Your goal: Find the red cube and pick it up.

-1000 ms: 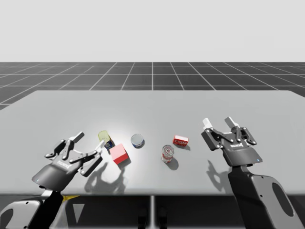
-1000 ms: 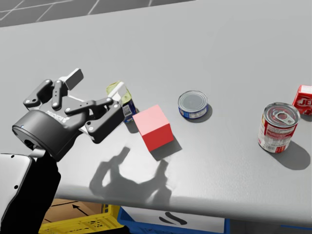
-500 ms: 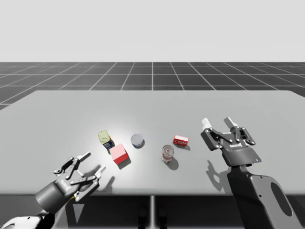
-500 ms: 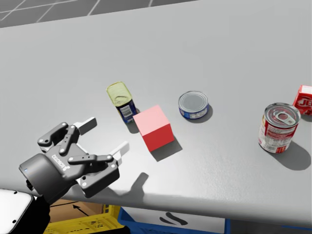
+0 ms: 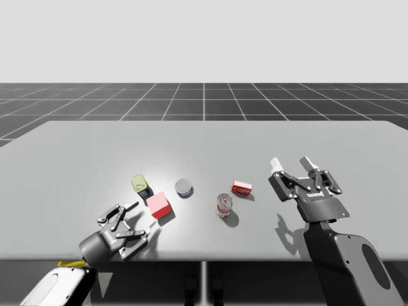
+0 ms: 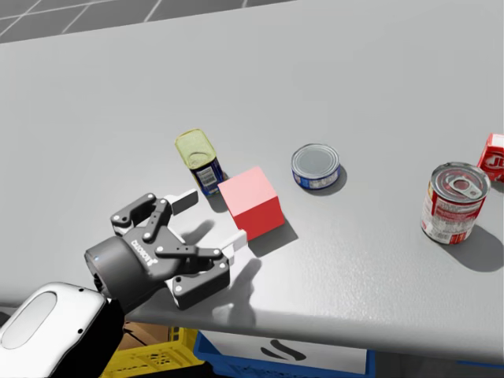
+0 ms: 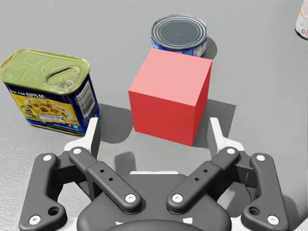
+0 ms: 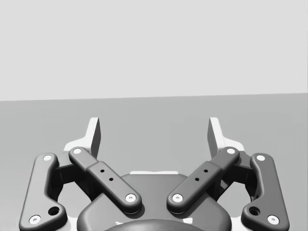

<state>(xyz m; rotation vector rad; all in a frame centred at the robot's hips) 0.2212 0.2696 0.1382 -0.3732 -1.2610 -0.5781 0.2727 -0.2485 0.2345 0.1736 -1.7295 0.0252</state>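
Red cube [image 5: 159, 205] [image 6: 252, 202] [image 7: 171, 96] on the grey table [image 5: 255, 143], resting flat on one face with its top face level. As a cube it has no long axis. In the left wrist view it is turned slightly, so that one broad face looks toward the left gripper [image 5: 137, 222] [image 6: 213, 220] [image 7: 154, 137] and a narrower strip of the adjoining face shows beside it. The cube lies just ahead of that gripper's fingertips, roughly on its midline. The jaws are spread wider than the cube, and one white fingertip [image 6: 236, 240] sits close beside the cube's near lower corner; contact there cannot be judged. A rectangular tin [image 5: 140, 185] [image 6: 198, 157] [image 7: 48, 91] with a yellow-green lid stands just beside the cube, ahead of the other finger. A low round blue can [image 5: 183, 187] [image 6: 315, 165] [image 7: 179, 34] stands beyond the cube. The left arm enters low over the near table edge, its gripper close to the surface and aimed at the cube. The right gripper [image 5: 291, 163] [image 8: 154, 130] is raised over the right part of the table, fingers spread and holding nothing, pointing toward the far edge. It is well apart from the cube, beyond a tall red-and-white can [image 5: 224, 205] [image 6: 453, 202] and a small red box [image 5: 241, 188] [image 6: 494, 157].
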